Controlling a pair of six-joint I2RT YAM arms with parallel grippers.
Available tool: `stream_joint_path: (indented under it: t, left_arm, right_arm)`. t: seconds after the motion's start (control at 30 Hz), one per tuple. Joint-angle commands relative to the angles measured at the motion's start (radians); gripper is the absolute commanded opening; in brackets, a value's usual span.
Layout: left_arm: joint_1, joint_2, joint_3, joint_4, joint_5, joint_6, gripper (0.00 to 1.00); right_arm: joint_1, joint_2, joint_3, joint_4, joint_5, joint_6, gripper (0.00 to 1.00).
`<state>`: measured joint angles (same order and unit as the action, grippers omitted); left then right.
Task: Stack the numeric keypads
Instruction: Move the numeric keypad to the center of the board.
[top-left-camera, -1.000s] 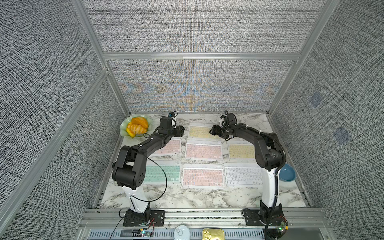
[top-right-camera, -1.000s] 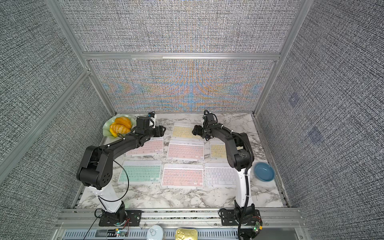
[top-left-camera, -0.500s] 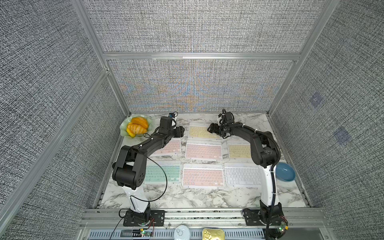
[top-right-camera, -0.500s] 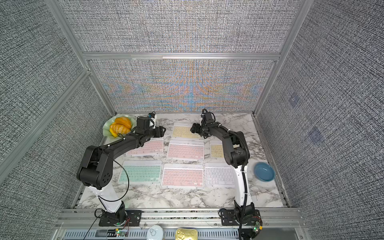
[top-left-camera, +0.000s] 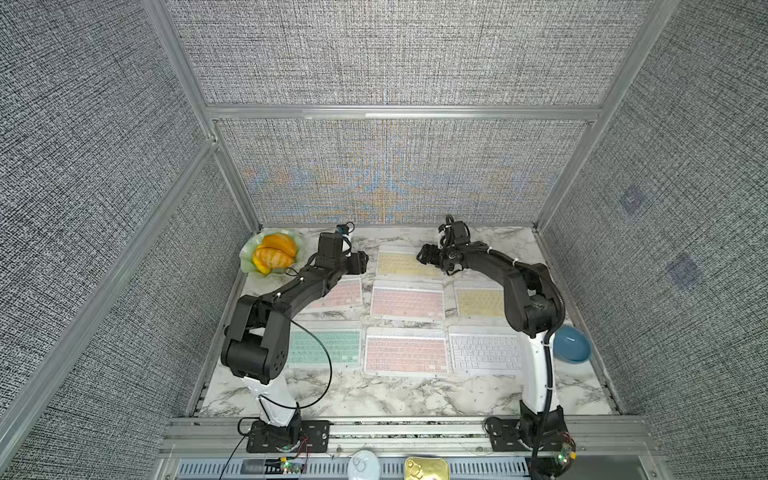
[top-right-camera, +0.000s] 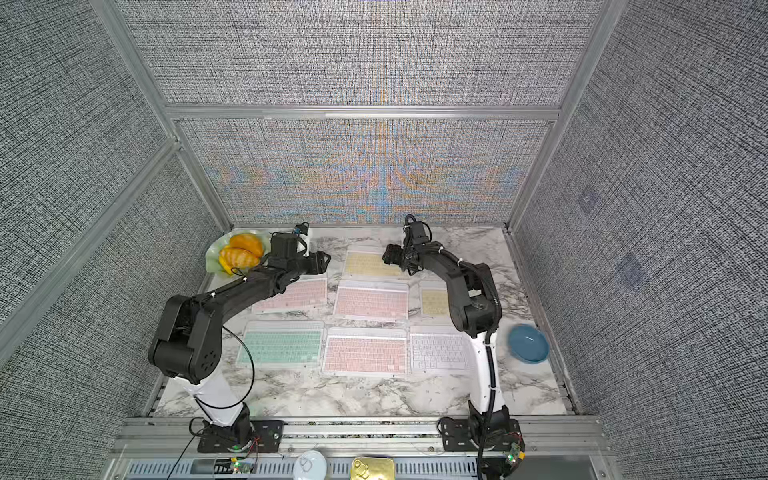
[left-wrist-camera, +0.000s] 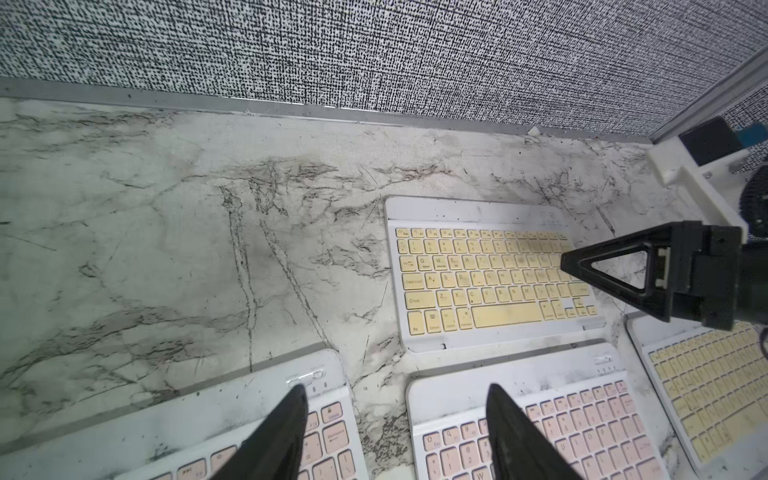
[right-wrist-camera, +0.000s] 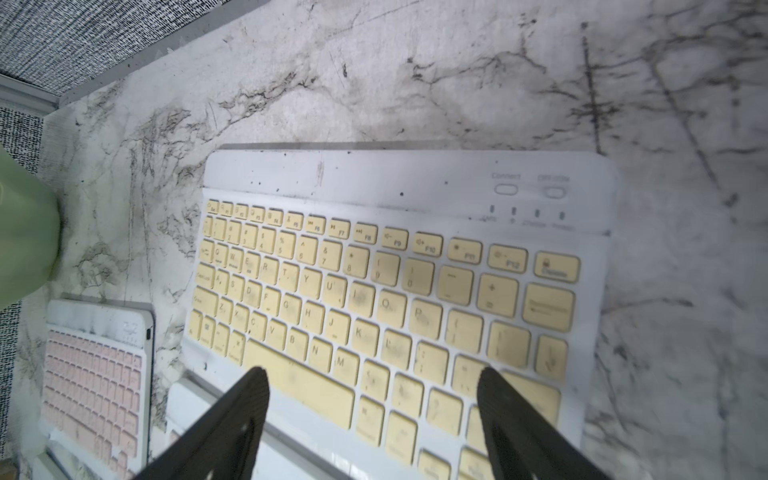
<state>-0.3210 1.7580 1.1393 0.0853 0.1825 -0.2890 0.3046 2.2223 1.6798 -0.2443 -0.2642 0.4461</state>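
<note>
Found none of the seven keypads (top-left-camera: 405, 302) stacked, each lying flat, side by side on the worktop (top-left-camera: 374, 395), with right claw (right-wrist-camera: 372, 372) spread over the far yellow keypad (top-left-camera: 399, 262), left claw (left-wrist-camera: 395, 388) spread and empty; had all stacking yet to do.

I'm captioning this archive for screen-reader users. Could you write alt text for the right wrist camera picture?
The right pincer, open, is poised over a yellow-keyed keyboard that lies flat on the marble table. Nearby are a pink-keyed keyboard and the edge of a pale green dish.
</note>
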Motion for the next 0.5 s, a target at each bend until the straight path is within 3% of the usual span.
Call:
stream_joint_path:
  t: [0.0, 0.2, 0.47]
  left_arm:
    - [-0.004, -0.023, -0.016, 0.003, 0.004, -0.005, 0.69]
    - [-0.007, -0.028, -0.031, -0.001, 0.011, -0.006, 0.69]
    - [-0.011, -0.012, -0.03, -0.004, 0.014, -0.007, 0.68]
  right_arm:
    - [0.004, -0.061, -0.085, 0.021, 0.041, 0.028, 0.82]
    - [0.011, -0.132, -0.244, 0.043, 0.075, 0.05, 0.82]
    - [0.016, -0.116, -0.259, 0.044, 0.091, 0.052, 0.82]
